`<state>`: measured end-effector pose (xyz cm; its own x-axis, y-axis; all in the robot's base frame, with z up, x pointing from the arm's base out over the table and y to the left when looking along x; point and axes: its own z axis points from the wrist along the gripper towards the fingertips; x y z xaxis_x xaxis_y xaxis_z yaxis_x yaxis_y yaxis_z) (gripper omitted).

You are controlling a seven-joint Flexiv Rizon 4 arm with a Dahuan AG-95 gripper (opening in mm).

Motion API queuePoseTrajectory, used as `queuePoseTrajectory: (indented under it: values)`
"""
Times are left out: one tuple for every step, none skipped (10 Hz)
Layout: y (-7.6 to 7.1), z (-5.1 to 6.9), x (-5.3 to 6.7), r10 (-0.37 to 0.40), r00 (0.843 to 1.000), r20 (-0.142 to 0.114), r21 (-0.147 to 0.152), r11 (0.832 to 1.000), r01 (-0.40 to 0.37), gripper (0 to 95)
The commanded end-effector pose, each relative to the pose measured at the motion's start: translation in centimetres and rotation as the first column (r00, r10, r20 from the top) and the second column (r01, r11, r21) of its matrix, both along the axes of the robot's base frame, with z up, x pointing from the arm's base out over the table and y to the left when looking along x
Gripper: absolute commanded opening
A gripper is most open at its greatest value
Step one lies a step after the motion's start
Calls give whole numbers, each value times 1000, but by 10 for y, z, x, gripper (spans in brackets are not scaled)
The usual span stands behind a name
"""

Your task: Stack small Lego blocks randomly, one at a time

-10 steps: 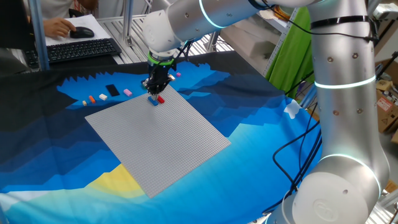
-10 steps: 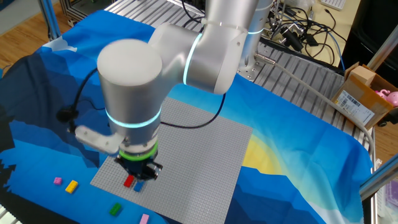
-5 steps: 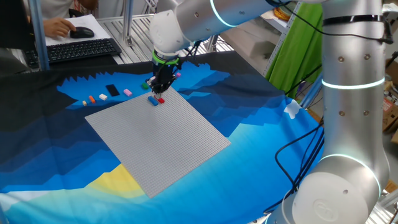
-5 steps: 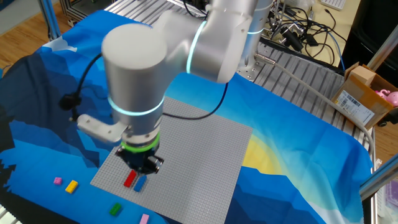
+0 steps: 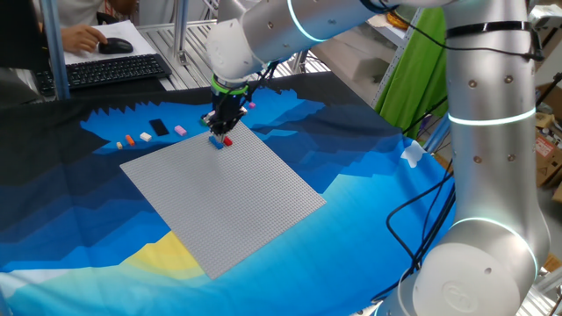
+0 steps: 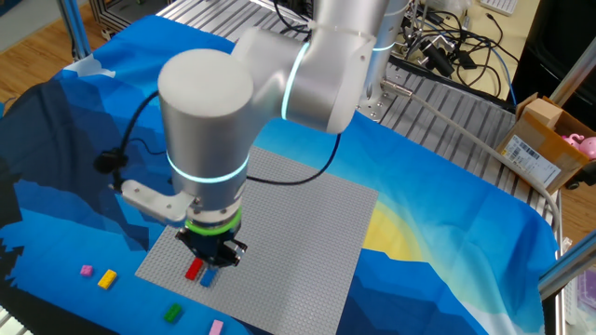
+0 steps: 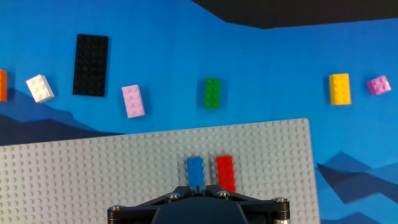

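Observation:
Two small Lego blocks, a blue one and a red one, sit side by side on the grey baseplate near its far edge. My gripper is shut, its tips right over the near end of the blue block; whether they touch it I cannot tell. From the fixed views the gripper hangs low over the blue block and the red block. Loose on the cloth beyond the plate lie green, pink, white, yellow, purple and orange blocks.
A flat black plate lies on the cloth among the loose blocks. A keyboard and a person's hand on a mouse are behind the table. The arm's big joint hides part of the baseplate. A cardboard box stands off to the side.
The hand rose and drifted slightly off the two blocks half a second ago, then came back down over the blue one. Its jaws stayed shut and the blocks did not move.

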<state>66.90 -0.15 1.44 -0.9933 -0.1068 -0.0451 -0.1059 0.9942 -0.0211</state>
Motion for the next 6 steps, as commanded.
queuePoseTrajectory:
  values:
    - [1,-3,-1,-1,1000,-4,1,1000,1,0]
    - [1,-1,0,2,1000,-9,-4,1000,-2,0]
    - [0,3,-1,2,1000,-9,-5,1000,-2,0]
    - [0,6,-1,2,1000,-8,-6,1000,-3,0]
    - [0,7,1,4,1000,-6,-9,1000,-4,0]
    - [1,9,6,4,1000,-14,-11,1000,-4,0]
